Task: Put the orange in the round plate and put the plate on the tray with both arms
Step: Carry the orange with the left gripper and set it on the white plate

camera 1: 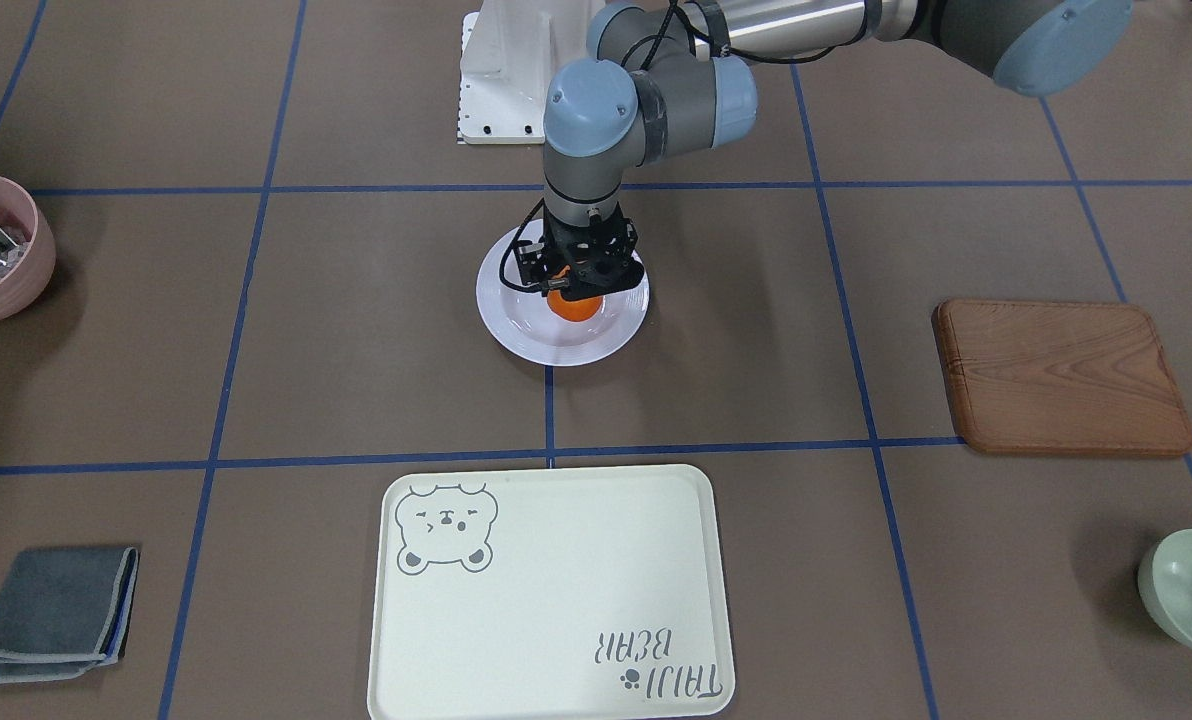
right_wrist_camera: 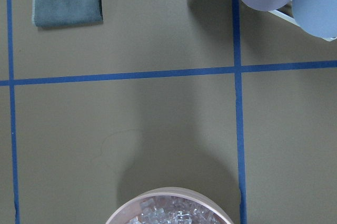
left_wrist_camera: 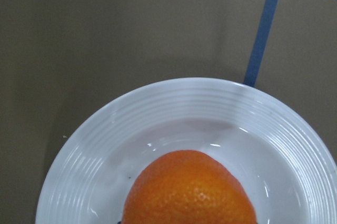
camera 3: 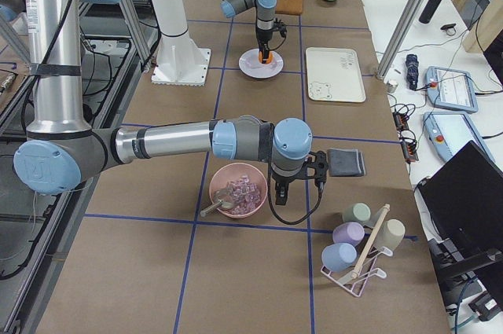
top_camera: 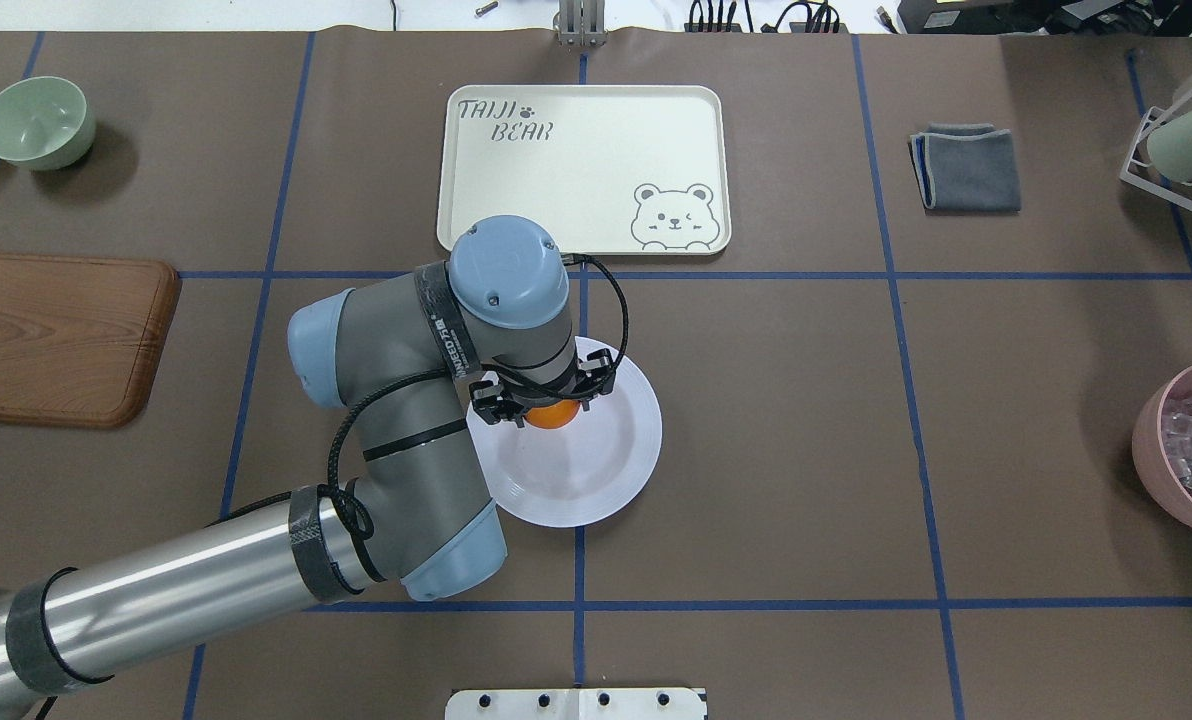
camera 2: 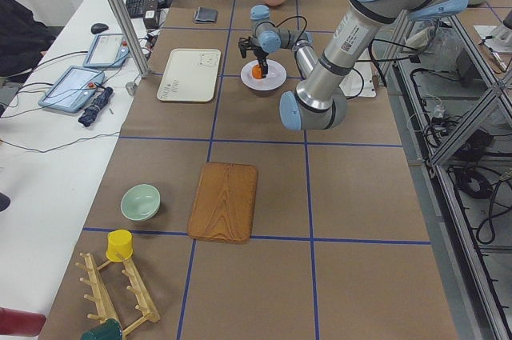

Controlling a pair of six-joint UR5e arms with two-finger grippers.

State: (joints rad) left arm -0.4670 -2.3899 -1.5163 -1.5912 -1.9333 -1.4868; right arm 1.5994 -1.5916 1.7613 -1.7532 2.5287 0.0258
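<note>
Step 1 of 2 looks nearly done. Left arm [top_camera: 426, 440] reaches over the plate [camera 1: 516, 325] at mid bench [camera 1: 356, 350]. Left fingers [camera 1: 556, 287] point straight down into the plate's well w/ the orange [camera 1: 573, 308] between them. Fingers look closed on the orange; no gap either side in front or overhead view. Left wrist cam: orange fills bottom of frame, plate well right under it, but can't tell if it's touching the plate or held just above. So, judged: orange is in/over the plate, not let go yet.

Left to do:
- Release the orange.
- Both arms take the plate by the rim & carry it to the tray [camera 1: 556, 600].

Plate isn't on the tray. Tray sits apart from it, one grid square further from robot base, roughly in line.

Right arm [camera 3: 173, 141] isn't helping yet. It's well away at the robot's right end of the bench, right fingers [camera 3: 280, 192] hanging just beside a pink bowl [camera 3: 236, 191] of clear ice-like bits. They show only in the side view and the right wrist cam has no fingers in frame, but they're open. Prob needs a long reach across to get to the plate.

Also on bench, not task items: wooden board [camera 1: 1061, 375], green bowl [camera 1: 1191, 590], folded grey cloth [camera 1: 56, 610].
</note>
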